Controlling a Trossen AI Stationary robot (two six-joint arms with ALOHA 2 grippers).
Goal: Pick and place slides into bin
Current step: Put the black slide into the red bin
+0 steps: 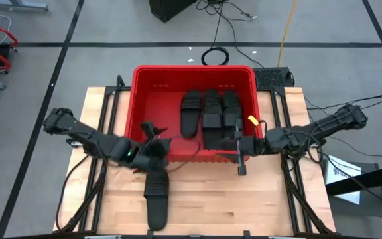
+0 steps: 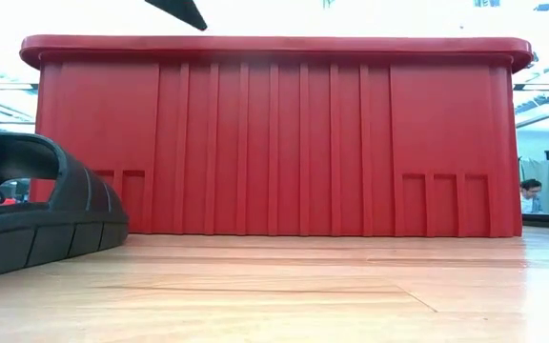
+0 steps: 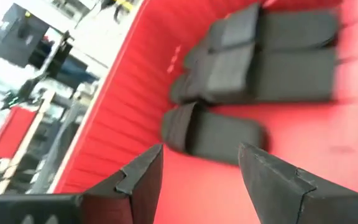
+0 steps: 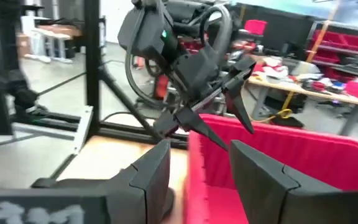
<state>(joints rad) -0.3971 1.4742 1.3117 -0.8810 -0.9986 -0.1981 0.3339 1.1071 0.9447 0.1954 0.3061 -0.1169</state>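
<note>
High view: bin (image 1: 138, 93) holds slides (image 1: 211, 113); left pincer (image 3: 197, 180) wide, empty; right pincer (image 4: 197, 174) parted, empty.

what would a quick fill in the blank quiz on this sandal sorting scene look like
1. The sandals inside the bin number ____.
2. The bin's colour is ____.
3. The left gripper hangs over the bin's near wall with its fingers ____.
4. The sandals on the wooden table lie nearer the ____ arm.

Missing words: five; red; open; left

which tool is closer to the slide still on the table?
Left. The left tool is just beyond the slide on the table, over the bin; the right tool sits off to its side.
</note>
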